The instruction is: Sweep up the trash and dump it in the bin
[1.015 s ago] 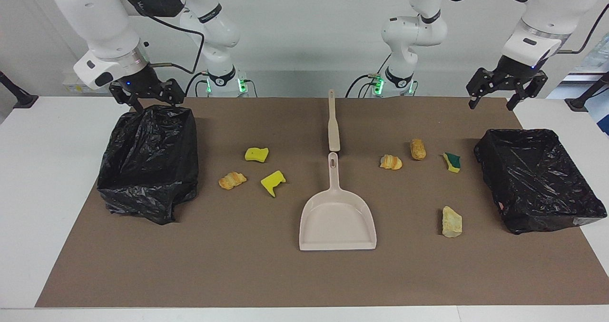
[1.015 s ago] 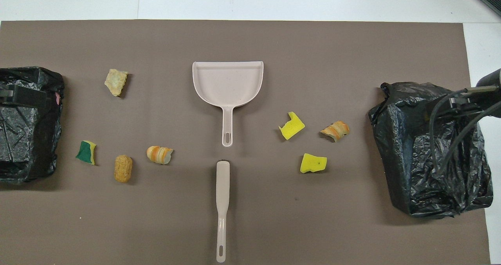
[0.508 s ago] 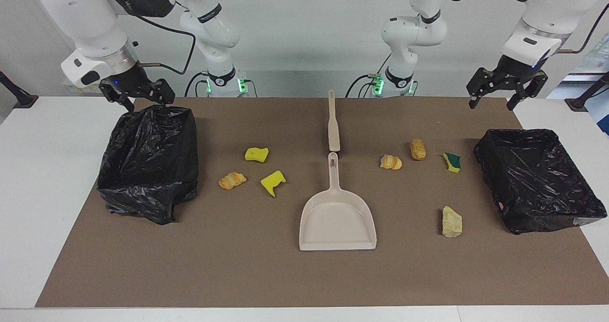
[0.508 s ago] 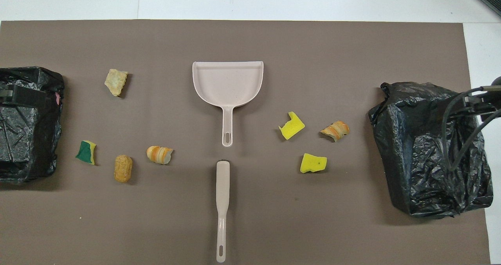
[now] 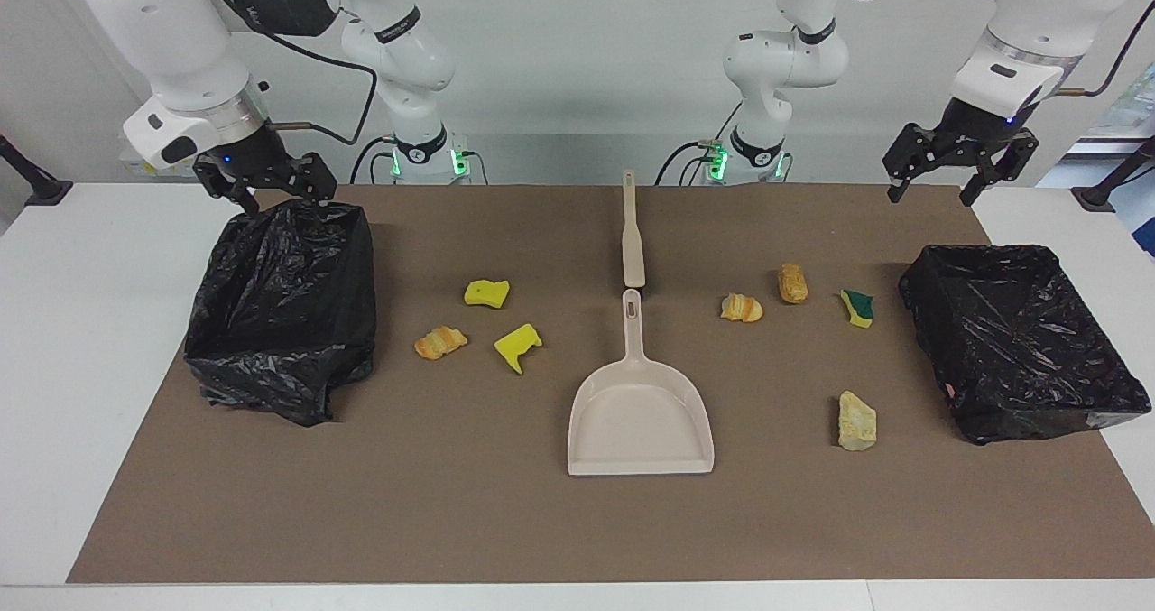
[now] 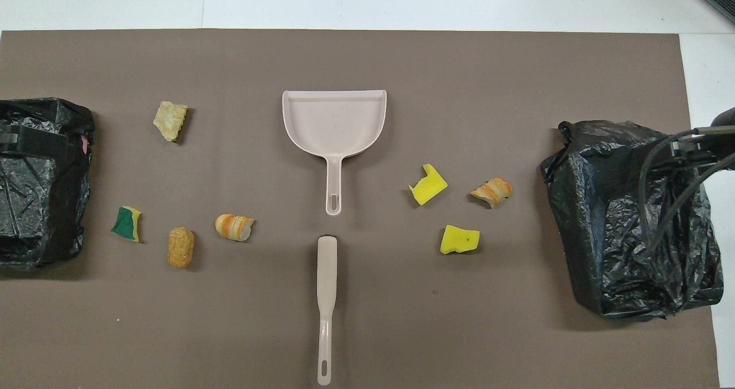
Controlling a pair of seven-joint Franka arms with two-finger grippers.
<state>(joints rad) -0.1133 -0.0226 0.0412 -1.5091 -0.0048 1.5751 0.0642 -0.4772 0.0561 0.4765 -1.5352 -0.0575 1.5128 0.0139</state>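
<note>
Facing view: trash (image 5: pixel 743 308) well apart from both raised grippers.

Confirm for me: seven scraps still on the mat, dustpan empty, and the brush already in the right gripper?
Not quite. The brush lies on the mat, untouched, just robot-side of the dustpan handle. The right gripper hangs open over the bin at its end, as the facing view shows. Seven scraps out, dustpan empty: correct.

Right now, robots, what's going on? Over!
Left tool open over the mat's edge; right tool open above a bin. Seven trash scraps unswept on mat. Dustpan, brush untouched. Nothing blocking.
</note>
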